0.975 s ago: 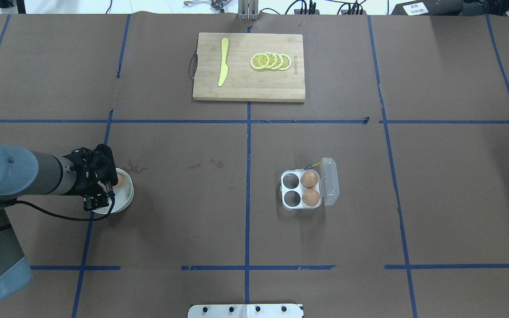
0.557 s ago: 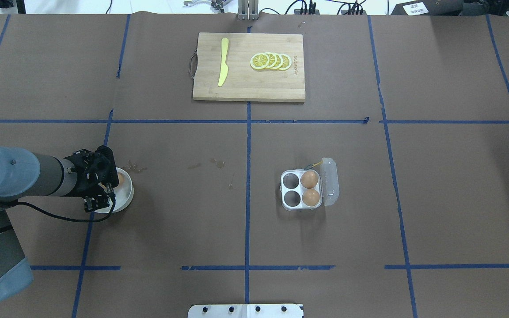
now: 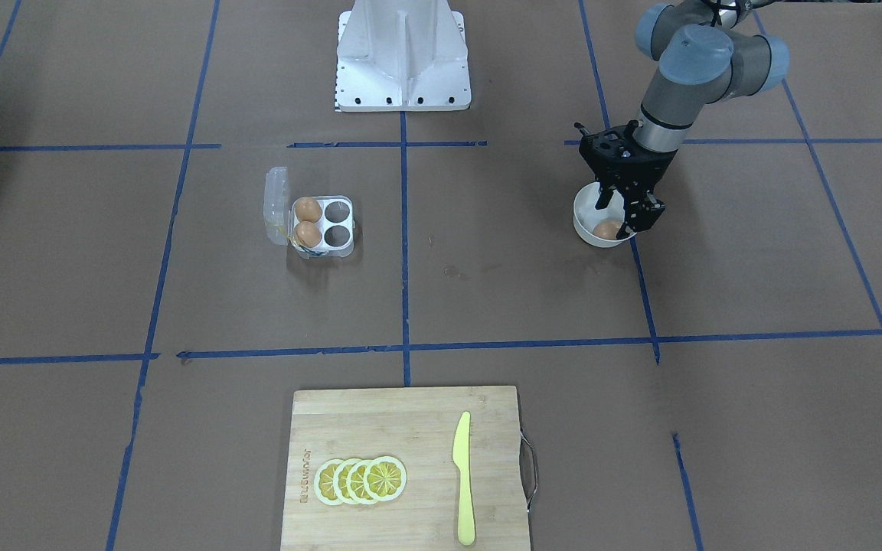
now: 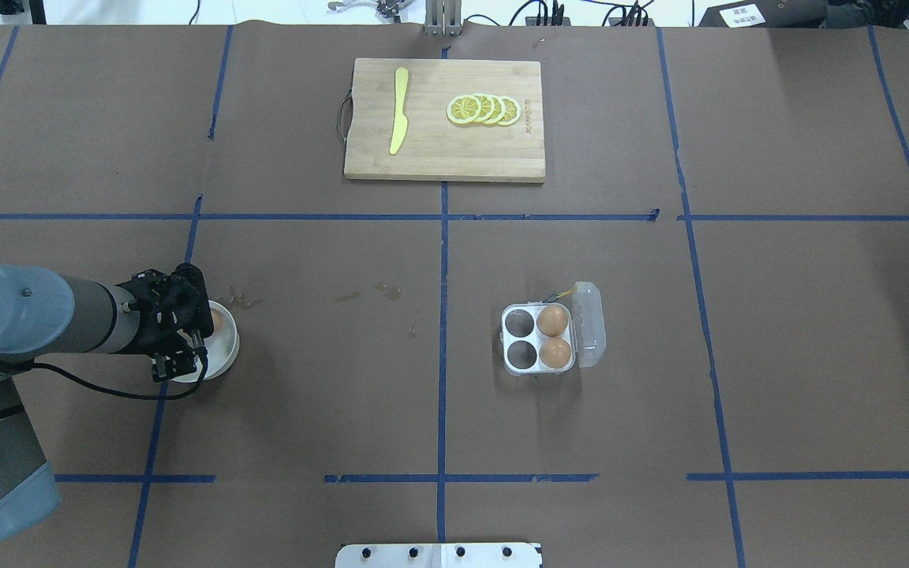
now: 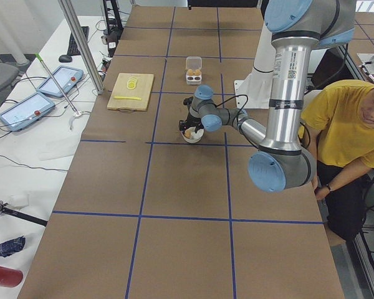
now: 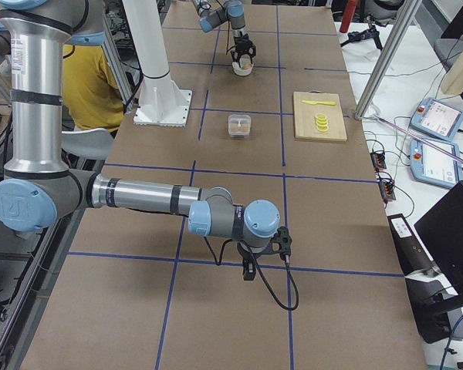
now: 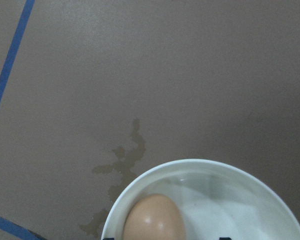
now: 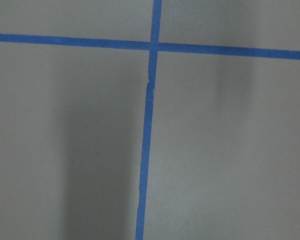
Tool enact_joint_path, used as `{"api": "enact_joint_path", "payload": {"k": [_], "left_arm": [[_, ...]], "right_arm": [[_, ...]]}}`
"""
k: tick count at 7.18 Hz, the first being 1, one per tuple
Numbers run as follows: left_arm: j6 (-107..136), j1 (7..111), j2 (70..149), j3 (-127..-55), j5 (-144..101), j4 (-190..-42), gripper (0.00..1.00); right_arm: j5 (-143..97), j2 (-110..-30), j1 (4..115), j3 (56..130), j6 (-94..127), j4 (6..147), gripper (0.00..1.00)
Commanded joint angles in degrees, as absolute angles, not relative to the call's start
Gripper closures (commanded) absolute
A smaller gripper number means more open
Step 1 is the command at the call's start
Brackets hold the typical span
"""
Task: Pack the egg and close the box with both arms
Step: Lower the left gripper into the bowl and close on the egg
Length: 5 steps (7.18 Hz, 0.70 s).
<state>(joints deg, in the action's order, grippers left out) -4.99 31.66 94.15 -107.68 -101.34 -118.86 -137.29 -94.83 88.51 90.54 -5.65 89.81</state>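
Note:
An orange-brown egg (image 4: 216, 322) lies in a round white bowl (image 4: 226, 355) at the table's left. My left gripper (image 4: 192, 335) hangs over the bowl, open, with its fingers either side of the egg (image 3: 606, 229) and not touching it. The left wrist view shows the egg (image 7: 154, 217) just ahead in the bowl (image 7: 200, 162). The clear box (image 4: 540, 339) stands right of centre with its lid (image 4: 590, 323) open. Two eggs (image 4: 554, 320) fill its right cells and the left cells are empty. My right gripper (image 6: 248, 271) shows only in the exterior right view, low over bare table; it is open.
A wooden cutting board (image 4: 444, 118) with a yellow knife (image 4: 398, 110) and lemon slices (image 4: 484, 109) lies at the far middle. The white pedestal (image 3: 403, 53) stands at the robot's side. A person in yellow (image 5: 349, 137) sits beside the table.
My left gripper has shifted slightly over the bowl. The egg stays in the bowl and the box has not moved.

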Motion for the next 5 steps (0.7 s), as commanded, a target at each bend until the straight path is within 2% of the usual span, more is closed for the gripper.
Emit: {"api": "enact_joint_path", "payload": {"k": [1, 3, 5], "left_arm": [[-5.0, 31.6, 94.2, -107.4, -101.3, -118.8, 0.24], [-5.0, 31.4, 94.6, -106.8, -101.3, -118.8, 0.24], [-4.9, 31.4, 94.6, -106.8, -101.3, -118.8, 0.35]], "right_arm": [[-137.3, -94.9, 88.5, 90.4, -5.7, 89.8, 0.0], [-137.3, -94.9, 88.5, 90.4, -5.7, 89.8, 0.0], [-137.3, -94.9, 88.6, 90.4, -5.7, 89.8, 0.0]]}}
